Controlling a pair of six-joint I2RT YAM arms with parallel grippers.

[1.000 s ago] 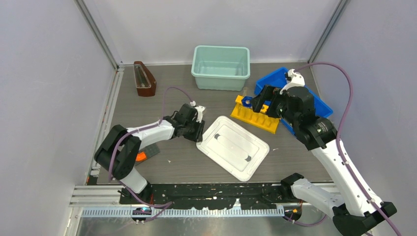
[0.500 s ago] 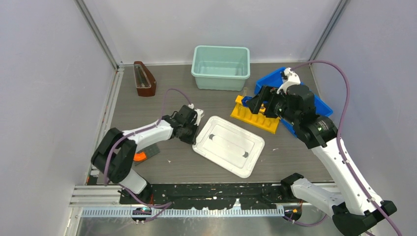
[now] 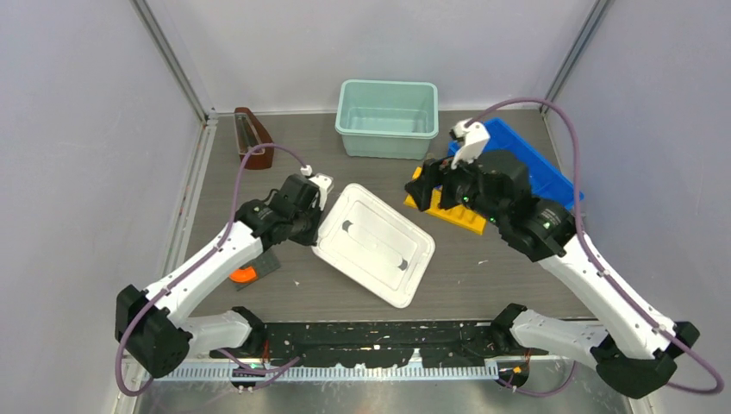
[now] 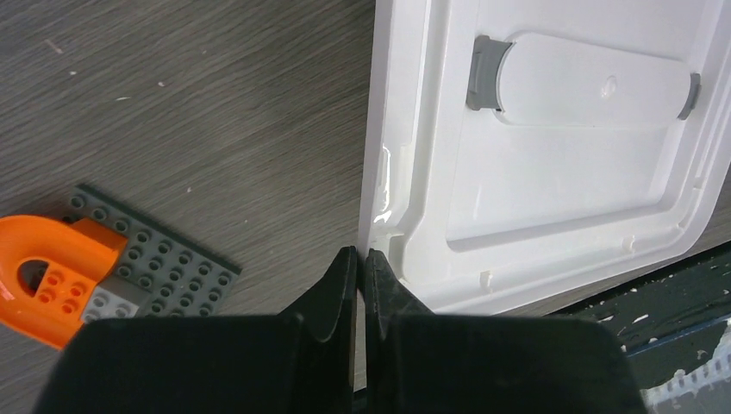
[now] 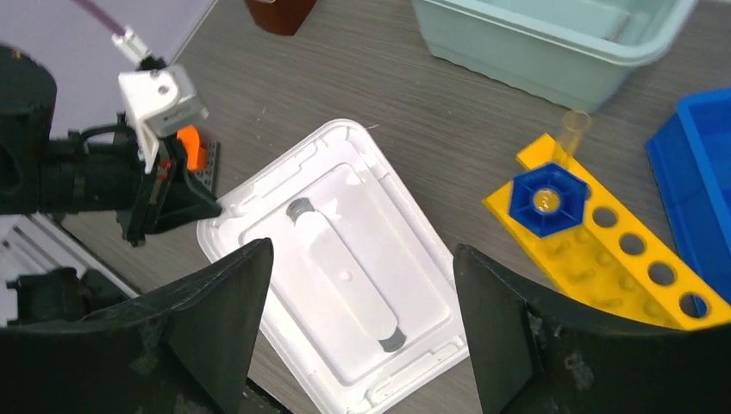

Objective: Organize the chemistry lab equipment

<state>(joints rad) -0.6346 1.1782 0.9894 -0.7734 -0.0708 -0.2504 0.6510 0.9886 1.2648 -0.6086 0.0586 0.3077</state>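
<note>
Left gripper pinching white lid rim, right gripper spread wide, yellow rack long axis upper-left to lower-right.

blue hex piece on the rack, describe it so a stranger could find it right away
Find the teal bin at the back; just in front, to its right, lies a yellow rack of round holes. The blue hex piece sits on the rack's end nearest the bin, beside a clear tube, the only six-sided thing there.
</note>
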